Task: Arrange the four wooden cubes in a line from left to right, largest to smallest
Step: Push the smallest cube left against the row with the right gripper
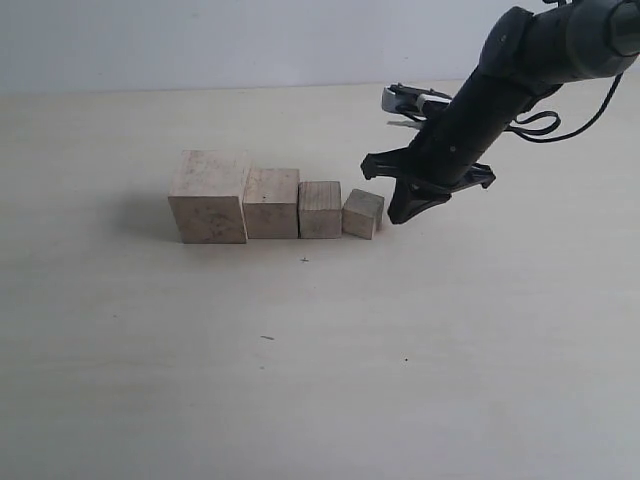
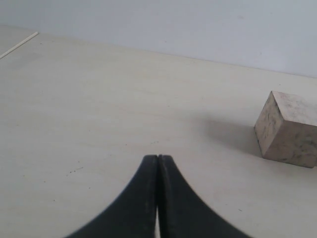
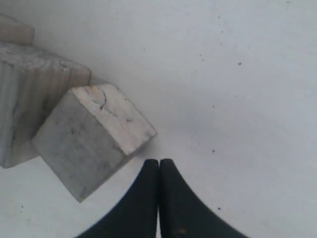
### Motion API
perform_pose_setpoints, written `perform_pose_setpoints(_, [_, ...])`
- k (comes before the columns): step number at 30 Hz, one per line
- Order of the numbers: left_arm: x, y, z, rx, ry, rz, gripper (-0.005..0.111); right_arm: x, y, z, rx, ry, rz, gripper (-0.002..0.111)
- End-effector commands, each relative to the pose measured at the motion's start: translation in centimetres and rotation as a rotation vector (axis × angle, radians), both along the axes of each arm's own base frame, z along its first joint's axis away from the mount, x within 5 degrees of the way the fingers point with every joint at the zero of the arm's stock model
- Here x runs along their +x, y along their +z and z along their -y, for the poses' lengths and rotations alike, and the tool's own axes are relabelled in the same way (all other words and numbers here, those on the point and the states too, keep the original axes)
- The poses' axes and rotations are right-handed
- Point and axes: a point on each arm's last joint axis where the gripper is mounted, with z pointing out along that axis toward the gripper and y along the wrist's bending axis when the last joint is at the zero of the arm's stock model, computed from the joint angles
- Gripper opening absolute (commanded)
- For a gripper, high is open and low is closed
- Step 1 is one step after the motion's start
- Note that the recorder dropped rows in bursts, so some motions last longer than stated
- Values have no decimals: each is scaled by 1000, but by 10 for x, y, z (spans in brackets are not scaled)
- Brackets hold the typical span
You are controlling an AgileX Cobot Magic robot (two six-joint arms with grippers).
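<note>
The right end effector (image 1: 398, 216) hangs clenched and empty, its tips pressed together just beside the smallest cube (image 1: 362, 214), low over the counter (image 1: 320, 380). That cube closes a row that runs from the largest cube (image 1: 208, 197) through the second cube (image 1: 271, 203) and the third cube (image 1: 320, 210), stepping down in size from left to right. The first three sit flush and square. The smallest is turned slightly askew against its neighbour, and whether they touch is hard to tell.

These look like solid pale wood: stiff, light and not fragile, with flat, dry faces that should grip well. The safest hold is across two opposite side faces, square on, near mid-height. A pinch over the corners would probably twist the block. Because the smallest cube is so light, a nudge on one face with closed tips would likely swing it straight, though too firm a push could shove the row.

Well off to the side, the left end effector (image 2: 157, 158) is likewise shut on nothing, with only the largest cube in its view.
</note>
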Motion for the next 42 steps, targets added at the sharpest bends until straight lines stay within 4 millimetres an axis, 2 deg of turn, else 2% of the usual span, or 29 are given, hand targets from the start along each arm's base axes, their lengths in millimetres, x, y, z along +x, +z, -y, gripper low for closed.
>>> perform_pose_setpoints(1, [0,0,0,4,-3,11,0,4,2,-2,25,19,47,0])
perform_pose_setpoints(7, [0,0,0,4,-3,11,0,3,6,-9,110,43,59,0])
perform_pose_setpoints(42, [0,0,0,4,-3,11,0,2,7,-10,128,42,48,0])
